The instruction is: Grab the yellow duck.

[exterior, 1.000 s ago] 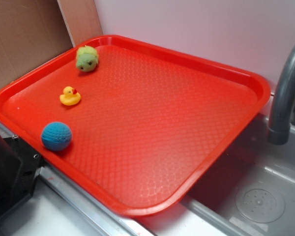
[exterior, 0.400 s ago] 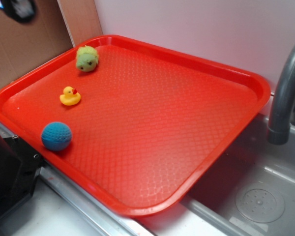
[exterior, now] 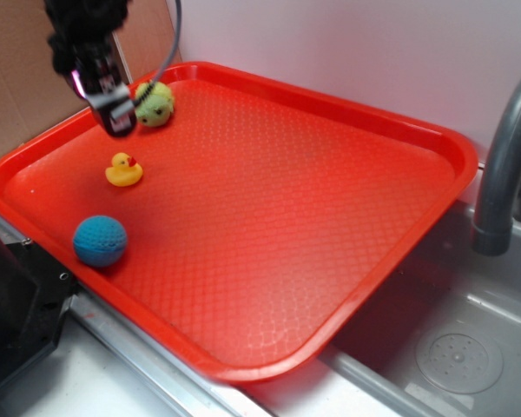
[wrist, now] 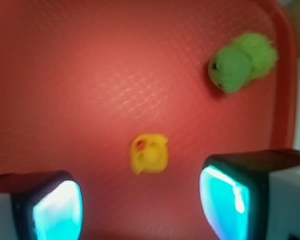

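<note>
The yellow duck (exterior: 124, 170) is tiny and glossy with a red-orange beak, sitting on the red tray (exterior: 269, 208) near its left side. From the wrist the yellow duck (wrist: 149, 153) shows just ahead of the gap between my fingers, on the tray (wrist: 90, 90). My gripper (exterior: 115, 117) hangs in the air above and slightly behind the duck, beside the plush. It is open: the gripper (wrist: 140, 200) has two cyan pads spread wide with only tray between them.
A fuzzy yellow-green plush toy (exterior: 155, 104) lies at the tray's far left corner, right of the gripper. A blue knitted ball (exterior: 100, 241) rests near the tray's front left rim. A grey faucet (exterior: 504, 165) and sink basin (exterior: 451, 347) stand at the right.
The arm has come down from the top left corner of the view to above the duck. The duck, plush and ball have not moved.
</note>
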